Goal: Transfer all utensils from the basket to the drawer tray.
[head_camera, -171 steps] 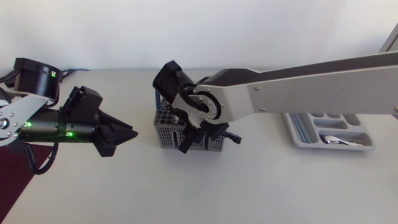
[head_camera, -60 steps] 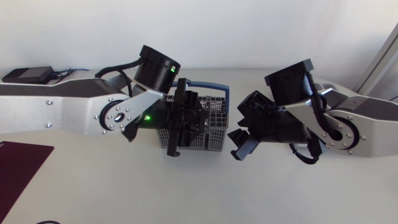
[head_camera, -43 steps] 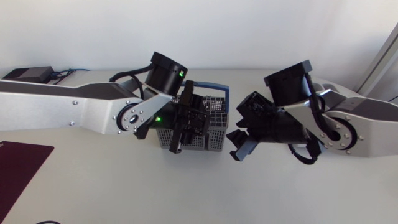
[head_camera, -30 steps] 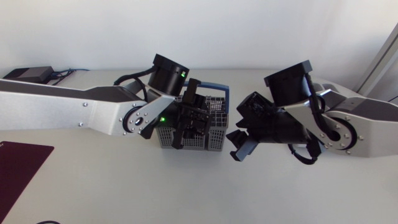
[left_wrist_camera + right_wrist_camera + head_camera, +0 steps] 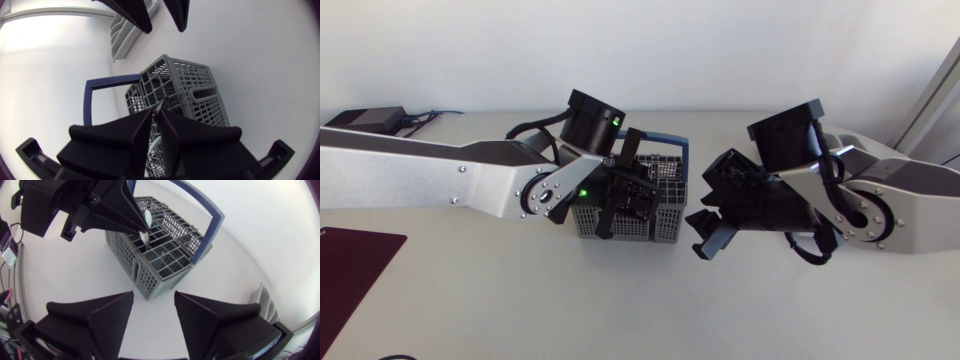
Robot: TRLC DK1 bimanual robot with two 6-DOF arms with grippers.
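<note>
At mid-tabletop [image 5: 520, 300], basket [image 5: 660, 225]. Directly over it, in from the left, left pincer [image 5: 156, 116], tips down among the compartments, a utensil [image 5: 147, 217] pinched between both fingers. Just right of the basket, clear of its wall, right pincer [image 5: 153, 296], fingers spread. Well beyond that pincer, drawer tray [image 5: 125, 32]. At the front left edge, a mat [image 5: 350, 265].
</note>
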